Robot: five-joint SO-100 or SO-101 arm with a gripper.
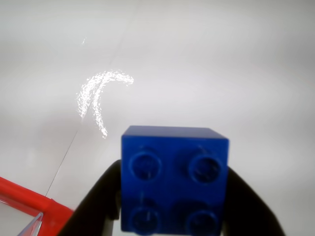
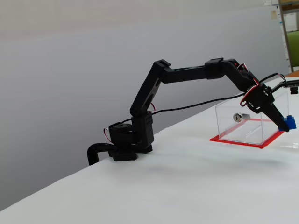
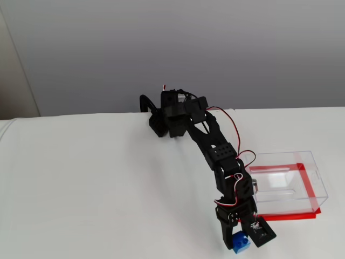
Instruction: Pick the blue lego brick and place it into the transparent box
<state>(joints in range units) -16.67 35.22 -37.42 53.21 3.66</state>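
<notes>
My gripper (image 1: 173, 196) is shut on the blue lego brick (image 1: 174, 179), whose round studs face the wrist camera. In a fixed view the brick (image 2: 289, 122) hangs at the fingertips just past the near right corner of the transparent box (image 2: 245, 122), slightly above the table. In another fixed view the brick (image 3: 241, 242) is held at the arm's tip, to the left of and in front of the box (image 3: 288, 183). The wrist view shows only a red-edged corner of the box (image 1: 34, 209) at the lower left.
A small silver lock is fixed in the box's side wall. The arm's base (image 2: 128, 140) is clamped at the white table's far edge. A glare mark (image 1: 98, 96) shines on the table surface.
</notes>
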